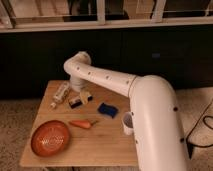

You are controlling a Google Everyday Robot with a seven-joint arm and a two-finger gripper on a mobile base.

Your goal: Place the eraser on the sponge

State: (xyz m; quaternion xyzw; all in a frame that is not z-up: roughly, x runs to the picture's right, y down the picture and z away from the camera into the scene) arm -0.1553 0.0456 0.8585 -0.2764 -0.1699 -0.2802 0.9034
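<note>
Camera view, the only one on record. A wooden table point(100, 150) stands on a speckled floor before a dark wall, with a window frame above. The white arm point(150, 115) enters from the lower right, rises across the table to a bend at the far left side, and turns down toward the tabletop. The gripper point(80, 91) sits at the low end of that descent, close above the far left part of the table; whether it is open or closed cannot be told, nor whether it has hold of anything. The eraser point(75, 102), a small block with a black base and a pale top, lies on the table just below the gripper; contact between the two cannot be confirmed. A small tan-and-dark patch shows at the right of the eraser; what it is cannot be determined. The sponge point(107, 109), a dark blue flat pad, rests on the table to the right of the eraser, near it but apart, with nothing on it. A white bottle point(61, 93) lies on its side to the left of the gripper. An orange carrot point(80, 123) lies nearer the front edge, between the sponge and a round orange bowl point(50, 138) at the front left corner. A white cup point(128, 123) stands upright right of the sponge, partly covered by the arm.
</note>
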